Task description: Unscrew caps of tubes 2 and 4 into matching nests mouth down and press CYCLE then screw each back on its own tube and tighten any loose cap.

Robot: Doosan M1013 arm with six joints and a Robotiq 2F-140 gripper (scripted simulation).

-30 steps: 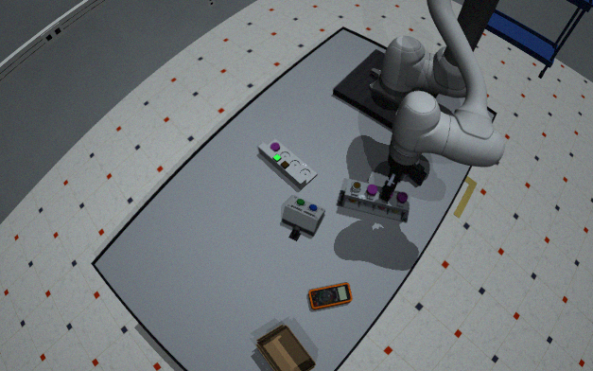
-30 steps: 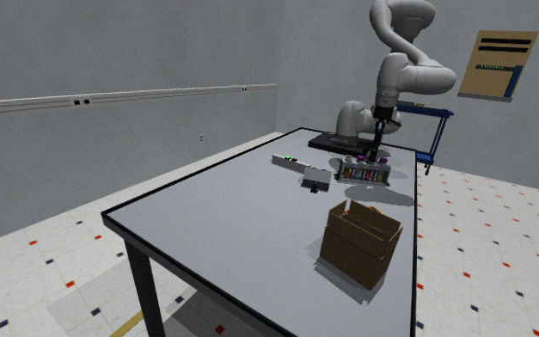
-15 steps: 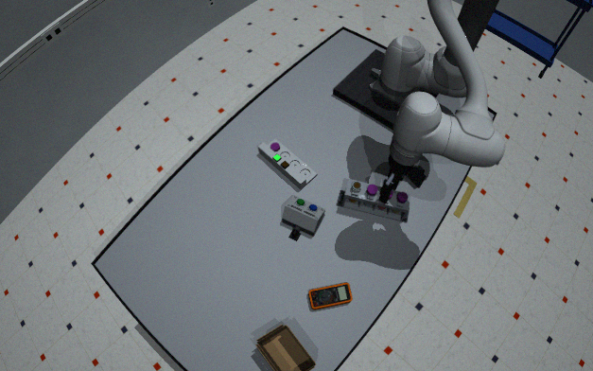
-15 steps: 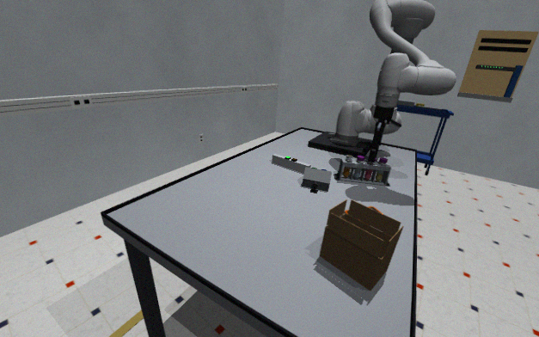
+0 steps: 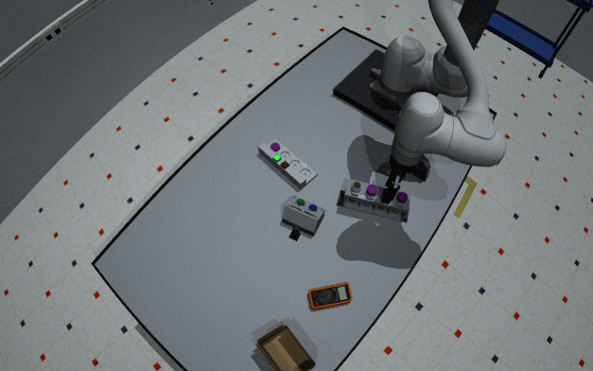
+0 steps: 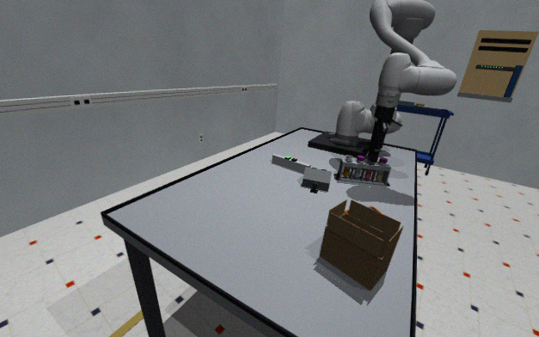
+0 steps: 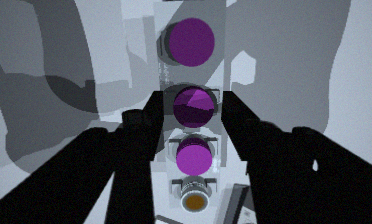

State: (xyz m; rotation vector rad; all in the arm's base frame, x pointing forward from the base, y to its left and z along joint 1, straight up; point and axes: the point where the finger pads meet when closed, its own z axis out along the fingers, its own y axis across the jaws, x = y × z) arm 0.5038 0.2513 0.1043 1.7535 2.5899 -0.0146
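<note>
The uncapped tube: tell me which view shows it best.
The wrist view: the uncapped tube faces the lens, its amber mouth open, end of the row. The top view shows it small at the station's end. The exterior view gives only a side glimpse of it.
</note>
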